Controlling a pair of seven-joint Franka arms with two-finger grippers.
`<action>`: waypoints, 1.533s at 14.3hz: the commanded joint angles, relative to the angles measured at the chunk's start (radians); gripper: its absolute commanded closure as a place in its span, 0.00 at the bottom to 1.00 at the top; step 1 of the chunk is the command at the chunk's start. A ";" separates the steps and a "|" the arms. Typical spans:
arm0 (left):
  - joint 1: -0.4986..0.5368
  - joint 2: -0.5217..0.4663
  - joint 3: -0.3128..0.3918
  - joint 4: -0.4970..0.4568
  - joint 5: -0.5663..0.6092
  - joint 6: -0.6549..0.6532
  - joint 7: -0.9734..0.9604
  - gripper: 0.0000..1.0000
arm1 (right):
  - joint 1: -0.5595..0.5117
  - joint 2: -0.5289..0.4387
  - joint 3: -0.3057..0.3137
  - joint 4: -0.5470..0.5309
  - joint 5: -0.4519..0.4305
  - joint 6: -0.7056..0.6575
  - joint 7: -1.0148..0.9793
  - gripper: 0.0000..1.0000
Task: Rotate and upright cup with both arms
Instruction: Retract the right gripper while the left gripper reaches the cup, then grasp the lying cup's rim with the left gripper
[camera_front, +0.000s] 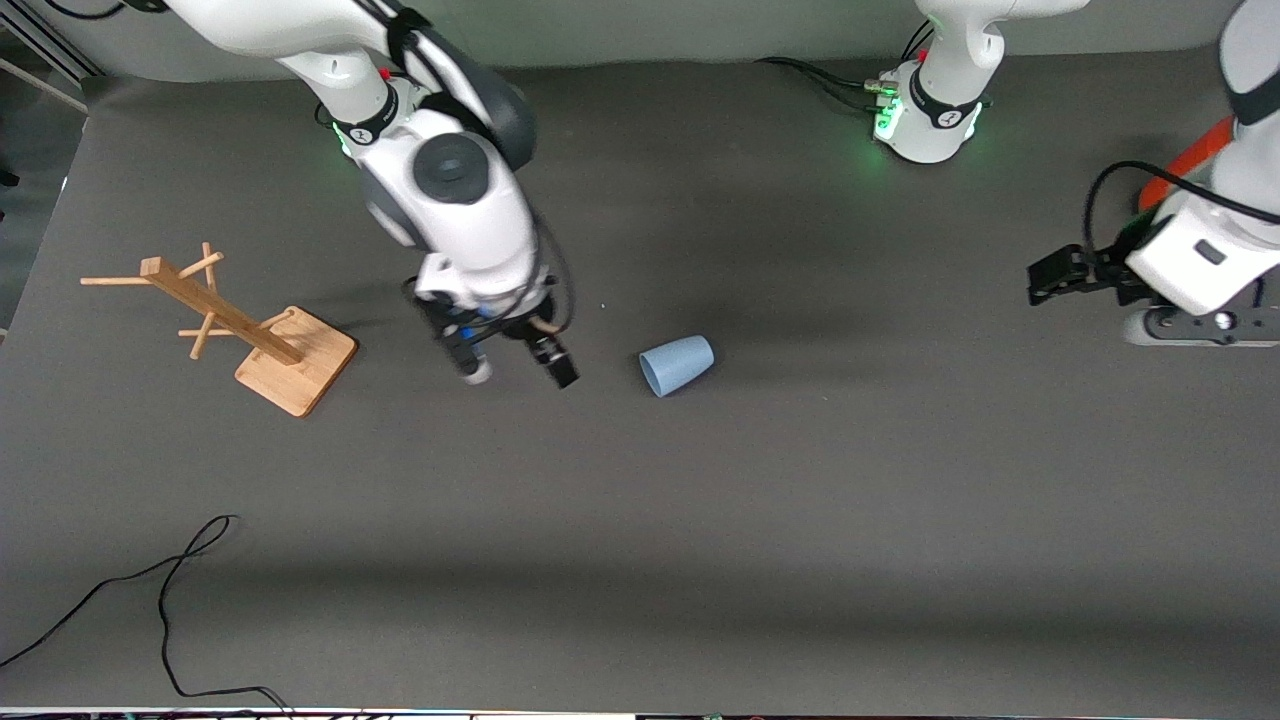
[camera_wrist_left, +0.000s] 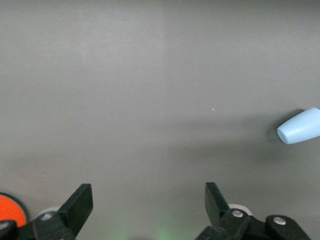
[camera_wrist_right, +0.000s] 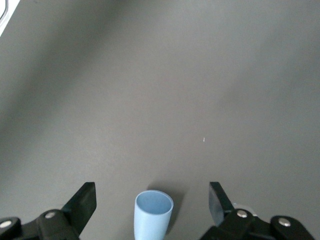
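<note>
Across the whole front view spreads the dark grey table (camera_front: 800, 520), matte and bare over most of its surface; along the top of the frame stand the two white arms, the right arm (camera_front: 440, 170) coming from the upper left of the frame and bending down toward the middle, the left arm (camera_front: 1215, 250) showing at the right edge, moving near its own end of the table; at the left of the frame stands a wooden peg rack (camera_front: 250, 335) on a square base, tilted pegs sticking out from its stem; a thin black cable (camera_front: 165, 600) loops over the table in the lower left corner; an orange-red can (camera_front: 1185, 170) peeks out beside the left arm at the upper right.

Near the centre of the frame lies the cup (camera_front: 677, 364), pale blue, on its side on the table, its wide rim turned toward the right arm's end; the right gripper (camera_front: 520, 375) hangs just beside that rim, between the rack and the cup, fingers spread wide with nothing between them; in the right wrist view the cup (camera_wrist_right: 153, 215) shows mouth-on at the bottom centre, between the parted fingers (camera_wrist_right: 82, 202).

The left gripper (camera_front: 1050, 280) hovers over bare table well apart from the cup, its fingers likewise spread and empty; in the left wrist view the cup (camera_wrist_left: 300, 126) sits small at the right edge.
</note>
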 joint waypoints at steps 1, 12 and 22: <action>-0.009 -0.011 -0.043 0.023 -0.003 -0.029 -0.085 0.00 | 0.011 -0.129 -0.163 -0.019 0.191 -0.039 -0.328 0.00; -0.258 0.269 -0.252 0.319 0.130 -0.043 -0.748 0.00 | 0.005 -0.313 -0.542 -0.031 0.295 -0.282 -1.260 0.00; -0.512 0.685 -0.224 0.652 0.358 -0.061 -1.098 0.00 | 0.013 -0.327 -0.679 -0.045 0.326 -0.328 -1.595 0.00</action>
